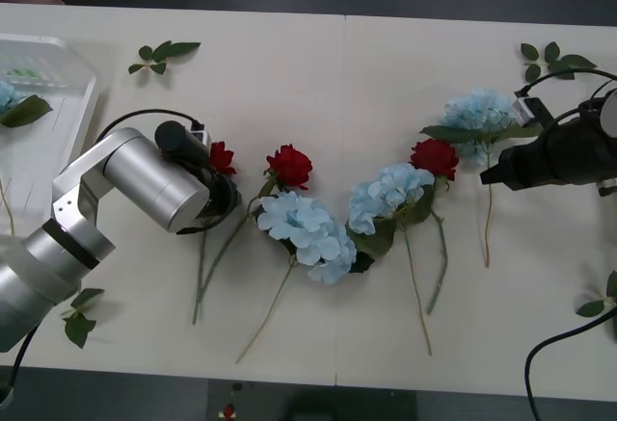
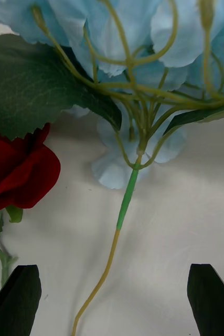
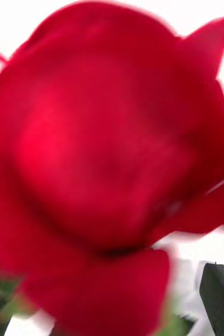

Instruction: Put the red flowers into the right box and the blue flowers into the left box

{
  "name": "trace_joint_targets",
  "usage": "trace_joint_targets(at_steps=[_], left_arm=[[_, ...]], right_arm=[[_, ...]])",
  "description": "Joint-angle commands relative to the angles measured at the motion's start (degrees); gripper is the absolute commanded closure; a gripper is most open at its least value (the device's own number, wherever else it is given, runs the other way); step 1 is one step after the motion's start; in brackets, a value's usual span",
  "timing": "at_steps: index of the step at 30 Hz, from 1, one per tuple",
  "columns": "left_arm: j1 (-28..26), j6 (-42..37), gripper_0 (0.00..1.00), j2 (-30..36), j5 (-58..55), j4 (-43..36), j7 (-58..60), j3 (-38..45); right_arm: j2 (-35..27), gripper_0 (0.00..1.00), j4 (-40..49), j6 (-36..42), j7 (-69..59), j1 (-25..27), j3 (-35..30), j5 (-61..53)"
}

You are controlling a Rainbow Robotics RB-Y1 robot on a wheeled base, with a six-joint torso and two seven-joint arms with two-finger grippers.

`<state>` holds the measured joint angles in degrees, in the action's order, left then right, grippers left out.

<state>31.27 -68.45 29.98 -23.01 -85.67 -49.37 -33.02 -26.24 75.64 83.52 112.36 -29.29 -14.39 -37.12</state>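
Right gripper [image 2: 112,299] jaws apart astride blue flower stem [image 2: 123,207]; left gripper at red rose [image 3: 101,168], jaw state unclear.

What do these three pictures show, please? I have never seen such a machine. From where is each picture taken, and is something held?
This is a robot with two arms at a white table. The wide picture comes from a camera above its arms. Each close picture comes from a camera on one wrist. On the table lie red flowers and blue flowers, and the left box stands at the table's left end. The right hand is open, with a blue flower's stem between its fingers, not gripped. The left hand is at a red rose; whether it grips is hidden.
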Motion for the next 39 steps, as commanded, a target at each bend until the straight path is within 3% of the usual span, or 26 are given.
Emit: trace_joint_targets(at_steps=[1, 7, 8, 11, 13, 20, 29, 31, 33, 34, 35, 39], left_arm=[[3.18, 0.77, 0.00, -1.41, 0.95, 1.91, 0.50, -0.03], [3.36, 1.03, 0.02, -1.50, 1.13, 2.70, 0.06, -0.03], [3.36, 0.95, 0.09, -1.50, 1.13, 2.79, 0.06, -0.21], [3.36, 1.21, 0.44, -1.50, 1.13, 3.23, -0.03, -0.38], [3.36, 1.12, 0.60, -1.50, 1.13, 3.23, -0.03, -0.38], [3.27, 1.21, 0.97, -1.41, 1.04, 3.93, 0.59, -1.26], [3.36, 1.30, 1.00, -0.89, 2.88, 3.75, 0.33, -1.09], [3.36, 1.30, 1.00, -0.45, 2.97, 3.14, 0.24, -0.65], [3.27, 1.21, 1.00, 0.17, 2.97, 2.26, 0.06, -0.38], [3.27, 1.21, 1.00, 0.96, 2.97, 1.20, 0.06, -0.21], [3.27, 1.21, 1.00, 1.93, 2.97, -0.20, 0.06, 0.06], [3.36, 1.21, 1.00, 5.44, -0.02, -5.21, 0.06, 2.43]], right_arm=[[1.55, 0.19, 1.61, -1.34, -1.53, -1.30, -0.81, 2.67], [2.34, 0.19, -0.06, -4.41, -2.23, -1.30, 0.86, 4.34], [2.43, 0.19, -0.94, -5.91, -2.40, -1.39, 1.74, 4.34], [2.34, 0.19, -2.34, -8.37, -2.84, -1.39, 3.05, 4.42], [2.34, 0.19, -2.34, -8.81, -3.11, -1.39, 3.58, 4.42], [2.43, 0.19, -3.40, -8.98, -3.72, -1.39, 3.93, 4.51], [2.51, 0.21, -5.51, -10.83, -3.72, -1.47, 4.28, 5.21], [2.43, 0.32, -5.51, -10.92, -3.72, -1.47, 4.28, 5.48], [2.51, 0.57, -5.51, -10.92, -3.72, -1.47, 4.37, 5.57], [2.43, 0.89, -5.42, -10.92, -3.81, -1.47, 4.46, 5.65], [2.43, 1.00, -5.51, -10.92, -3.81, -1.47, 4.55, 5.65], [2.43, 1.00, -5.42, -10.92, -3.81, -1.47, 4.55, 5.74]])
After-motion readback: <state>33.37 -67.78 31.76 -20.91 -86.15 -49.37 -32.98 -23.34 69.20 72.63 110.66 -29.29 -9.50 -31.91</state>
